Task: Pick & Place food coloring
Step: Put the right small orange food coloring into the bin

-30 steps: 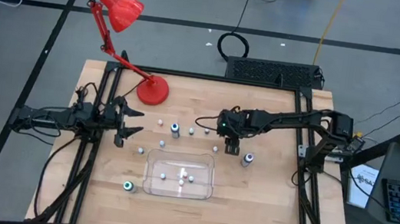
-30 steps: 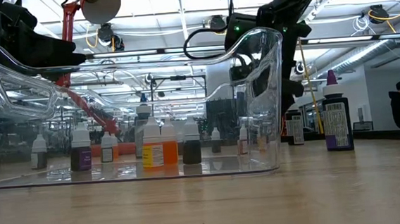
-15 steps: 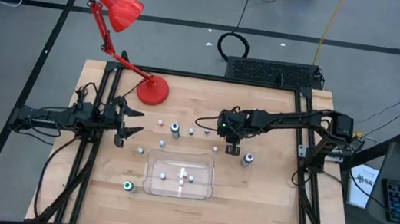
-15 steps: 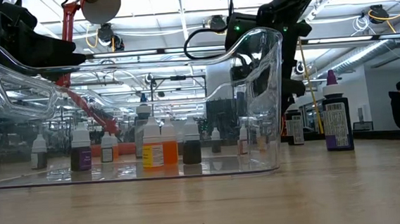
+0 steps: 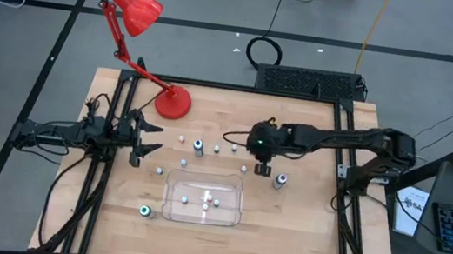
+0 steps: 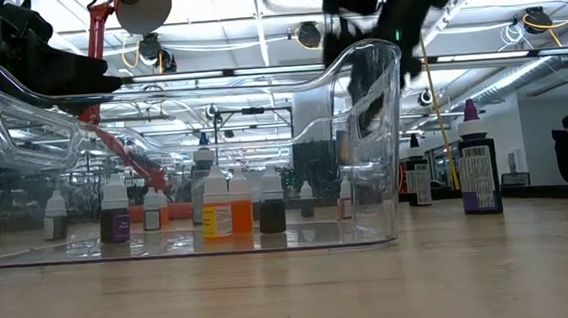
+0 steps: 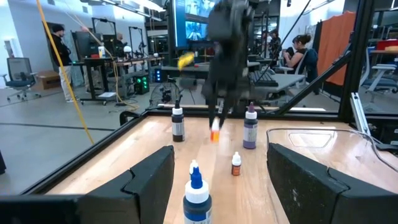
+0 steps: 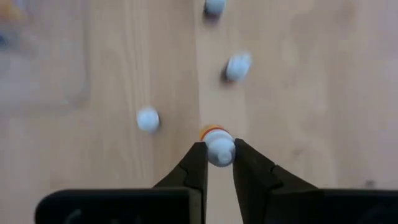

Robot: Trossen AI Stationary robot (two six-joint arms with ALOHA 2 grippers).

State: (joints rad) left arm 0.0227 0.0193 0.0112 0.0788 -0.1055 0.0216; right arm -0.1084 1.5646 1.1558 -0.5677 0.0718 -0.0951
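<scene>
Several tiny food coloring bottles stand upright on the wooden table [image 5: 299, 242]; four more [image 5: 206, 198] stand in the clear tray [image 5: 237, 190]. My right gripper [image 8: 219, 154], just past the tray's far right corner [image 5: 263, 162], is shut on a small orange bottle [image 7: 215, 132]. My left gripper [image 5: 151, 139] waits open at the table's left side. A blue-necked bottle [image 7: 196, 198] stands in front of its fingers. My right gripper pinches the orange bottle's white cap [image 8: 219, 149] between its two fingertips. The fingers come from above, pointing down. The bottle hangs upright below them, its orange body [image 8: 210, 130] a little clear of the table.
A red desk lamp [image 5: 140, 19] stands on its base [image 5: 173, 102] at the table's far left. A taller purple bottle [image 5: 279, 180] stands just right of my right gripper, and a teal-capped one [image 5: 145, 211] by the tray's near left corner. People are in the room behind.
My right gripper has gone up, as the low view shows, while keeping its place over the table; its arm has stretched out more.
</scene>
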